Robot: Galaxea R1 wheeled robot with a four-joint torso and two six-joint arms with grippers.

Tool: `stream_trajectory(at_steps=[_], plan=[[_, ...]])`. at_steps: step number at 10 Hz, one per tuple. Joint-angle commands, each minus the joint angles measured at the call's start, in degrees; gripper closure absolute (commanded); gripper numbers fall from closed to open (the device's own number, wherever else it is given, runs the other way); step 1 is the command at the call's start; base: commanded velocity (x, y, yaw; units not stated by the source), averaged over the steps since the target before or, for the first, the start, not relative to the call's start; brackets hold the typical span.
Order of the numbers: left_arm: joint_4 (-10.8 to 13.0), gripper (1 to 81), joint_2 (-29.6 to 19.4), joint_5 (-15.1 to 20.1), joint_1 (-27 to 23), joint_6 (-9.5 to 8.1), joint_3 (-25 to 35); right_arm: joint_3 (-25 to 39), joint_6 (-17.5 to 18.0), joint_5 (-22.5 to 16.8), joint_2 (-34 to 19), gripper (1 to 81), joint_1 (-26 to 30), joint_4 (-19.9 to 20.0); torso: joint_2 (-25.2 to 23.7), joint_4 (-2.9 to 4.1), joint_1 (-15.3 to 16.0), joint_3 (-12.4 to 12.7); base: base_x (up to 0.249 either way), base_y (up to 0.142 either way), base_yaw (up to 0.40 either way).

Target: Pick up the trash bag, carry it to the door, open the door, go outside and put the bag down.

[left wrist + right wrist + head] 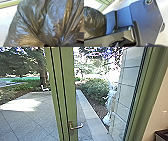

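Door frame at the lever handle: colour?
The door frame is green, with dark lines running along it; best seen in the head view.

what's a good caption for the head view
Beyond a green door frame and its handle, a paved yard, a bush and a tree.

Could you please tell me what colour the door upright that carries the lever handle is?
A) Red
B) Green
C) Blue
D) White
B: the head view shows the door upright in green, with the metal lever handle mounted low on it.
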Motion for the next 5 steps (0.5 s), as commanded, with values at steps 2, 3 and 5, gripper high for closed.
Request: stream_trajectory(at_steps=[2,3,5], plan=[[1.1,81.1,-0.3,2.9,-2.8,-0.08,-0.2,0.9,-0.4,-3.0,1.1,1.0,2.2,-0.9,0.0,0.00,0.0,0.0,0.000,0.000,0.301],[1.1,81.1,-0.3,2.9,-2.8,-0.08,-0.2,1.0,-0.4,-3.0,1.1,1.0,2.2,-1.0,0.0,0.00,0.0,0.0,0.000,0.000,0.301],[1.3,81.1,-0.1,3.0,-2.8,0.01,-0.2,1.0,-0.4,-3.0,1.1,1.0,2.2,-1.0,0.0,0.00,0.0,0.0,0.000,0.000,0.301]])
